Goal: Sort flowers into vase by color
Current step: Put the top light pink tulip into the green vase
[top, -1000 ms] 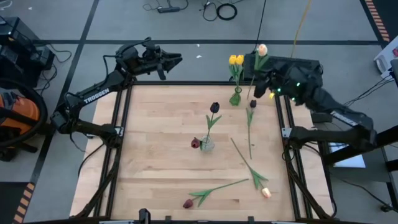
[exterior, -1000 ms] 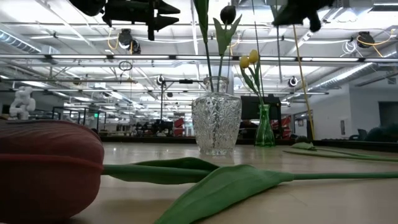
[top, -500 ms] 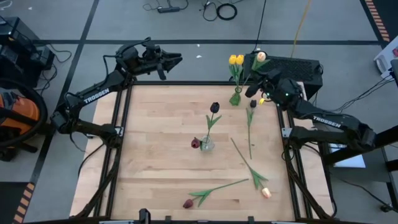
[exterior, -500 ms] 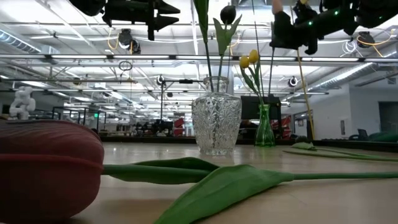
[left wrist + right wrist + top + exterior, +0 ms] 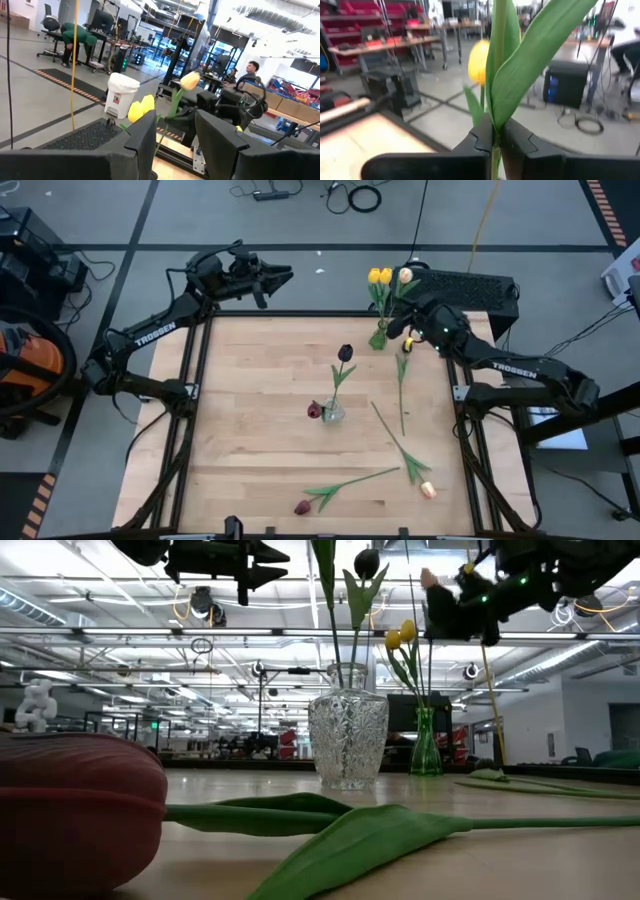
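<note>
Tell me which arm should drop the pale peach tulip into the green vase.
Right. Its pincer is shut on the pale peach tulip, right beside the green vase holding the yellow tulips. The left pincer waits open and empty beyond the table's far edge.
</note>
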You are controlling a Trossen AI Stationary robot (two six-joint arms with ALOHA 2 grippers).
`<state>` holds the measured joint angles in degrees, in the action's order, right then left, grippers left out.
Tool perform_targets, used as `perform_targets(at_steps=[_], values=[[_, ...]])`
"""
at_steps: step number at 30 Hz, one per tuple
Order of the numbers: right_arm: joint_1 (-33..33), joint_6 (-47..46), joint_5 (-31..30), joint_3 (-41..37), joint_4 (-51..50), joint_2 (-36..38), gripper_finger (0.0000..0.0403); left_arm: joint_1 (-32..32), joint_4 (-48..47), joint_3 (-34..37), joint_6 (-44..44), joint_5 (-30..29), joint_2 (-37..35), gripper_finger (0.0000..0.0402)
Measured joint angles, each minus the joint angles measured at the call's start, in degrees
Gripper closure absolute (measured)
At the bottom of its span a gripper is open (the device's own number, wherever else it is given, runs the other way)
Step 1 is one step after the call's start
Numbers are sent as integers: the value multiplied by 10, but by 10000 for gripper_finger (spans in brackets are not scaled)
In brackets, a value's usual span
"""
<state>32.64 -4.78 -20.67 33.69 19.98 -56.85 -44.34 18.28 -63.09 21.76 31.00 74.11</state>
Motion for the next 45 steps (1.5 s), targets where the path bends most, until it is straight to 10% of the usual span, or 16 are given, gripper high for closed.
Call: perform_targets(at_steps=[30, 45], values=[[0, -36, 15, 0, -15, -104, 359, 0, -17, 0, 0, 0, 0, 258], [0, -29, 14, 1, -45, -77, 218, 0, -25, 0, 0, 0, 0, 258]])
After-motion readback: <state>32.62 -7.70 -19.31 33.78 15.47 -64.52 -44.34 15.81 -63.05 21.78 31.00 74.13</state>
